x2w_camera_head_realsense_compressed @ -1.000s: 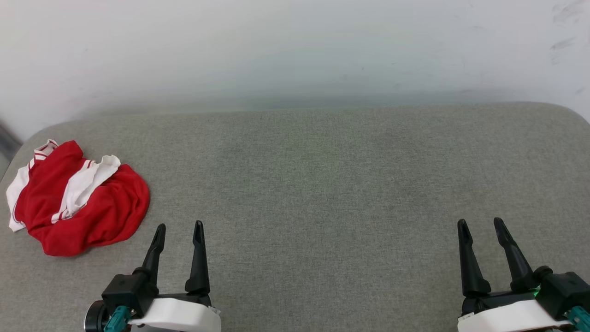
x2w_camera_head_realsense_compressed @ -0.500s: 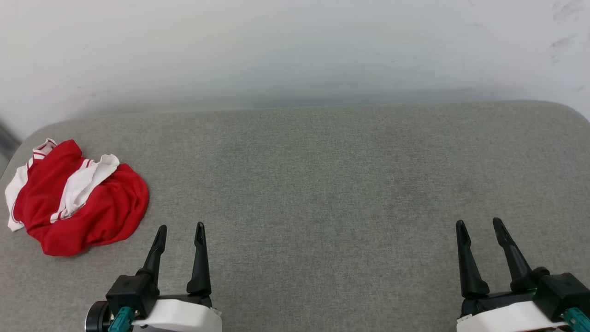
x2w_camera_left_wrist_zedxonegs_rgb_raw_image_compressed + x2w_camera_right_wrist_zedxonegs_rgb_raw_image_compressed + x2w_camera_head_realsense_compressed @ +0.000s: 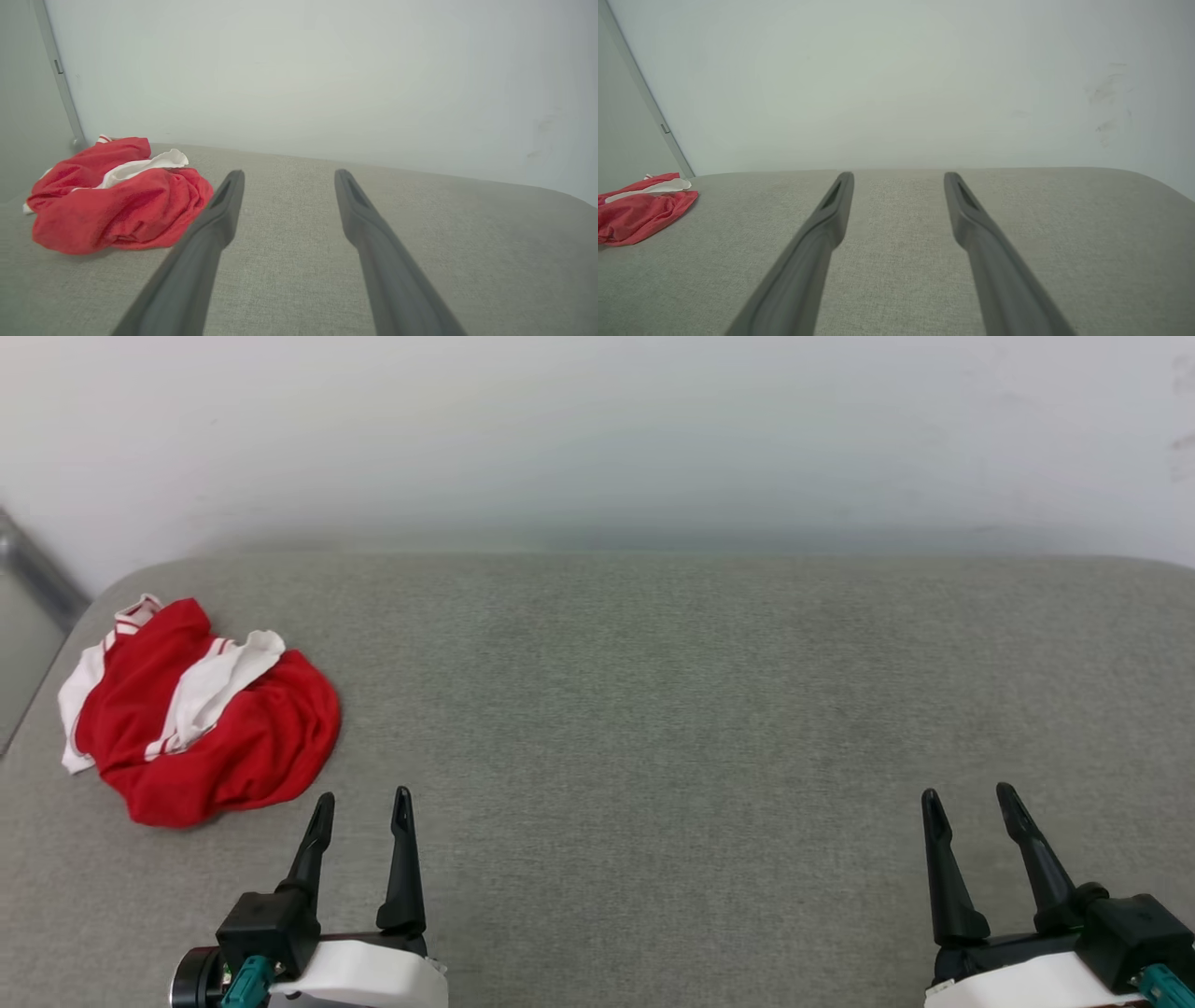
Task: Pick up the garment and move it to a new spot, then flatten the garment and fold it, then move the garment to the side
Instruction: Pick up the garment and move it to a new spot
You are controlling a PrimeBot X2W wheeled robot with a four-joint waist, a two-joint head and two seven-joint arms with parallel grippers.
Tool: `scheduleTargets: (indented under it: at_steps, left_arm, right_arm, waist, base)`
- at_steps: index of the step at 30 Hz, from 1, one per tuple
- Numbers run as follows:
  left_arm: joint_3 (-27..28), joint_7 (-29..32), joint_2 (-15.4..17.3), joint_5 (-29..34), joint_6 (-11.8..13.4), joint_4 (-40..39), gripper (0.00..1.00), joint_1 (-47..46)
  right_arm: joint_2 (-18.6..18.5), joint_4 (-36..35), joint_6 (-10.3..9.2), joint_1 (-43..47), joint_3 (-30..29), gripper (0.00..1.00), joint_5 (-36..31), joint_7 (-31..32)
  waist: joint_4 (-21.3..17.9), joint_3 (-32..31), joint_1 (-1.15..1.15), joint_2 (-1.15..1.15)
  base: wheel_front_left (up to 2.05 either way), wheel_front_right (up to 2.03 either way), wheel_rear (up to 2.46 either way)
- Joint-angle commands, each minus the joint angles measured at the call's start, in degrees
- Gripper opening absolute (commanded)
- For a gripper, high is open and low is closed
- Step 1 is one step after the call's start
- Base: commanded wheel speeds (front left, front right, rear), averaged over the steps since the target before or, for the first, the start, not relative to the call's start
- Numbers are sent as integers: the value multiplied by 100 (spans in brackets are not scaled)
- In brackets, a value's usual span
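Observation:
The garment [image 3: 201, 714], a red T-shirt with white sleeves, lies crumpled in a heap at the far left of the grey padded surface [image 3: 653, 709]. Its chest mark is hidden in the folds. From the left wrist the garment [image 3: 117, 196] lies ahead and to the left; from the right wrist the garment [image 3: 642, 207] sits at the left edge. My left gripper [image 3: 362, 800] stands open at the lower left, just right of and nearer than the heap, apart from it. At the lower right, my right gripper [image 3: 968, 794] is open with nothing between its fingers.
A pale wall [image 3: 597, 429] rises behind the surface. A dark strip [image 3: 37, 574] runs down past the surface's rounded back-left corner, close to the garment. The surface's left edge lies right beside the heap.
The whole head view has shifted, so the camera has turned to the left; the garment now sits further right in it. The garment itself has kept its place; both grippers have swung a little to the left with the camera.

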Motion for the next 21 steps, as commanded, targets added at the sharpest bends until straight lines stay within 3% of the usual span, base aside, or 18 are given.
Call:
scheduleTargets:
  at_steps: [1, 21]
  left_arm:
    - [23, -16, -4, 34, 29, 16, 100, -20]
    - [101, -15, -4, 21, 131, 61, 100, 19]
  right_arm:
    - [5, 2, -2, 32, 5, 100, -15, -17]
    - [5, -17, -2, 80, 16, 100, -181, -16]
  waist:
    - [127, 2, 0, 0]
    - [1459, 10, 0, 0]
  base:
    - [0, 0, 0]
    - [0, 0, 0]
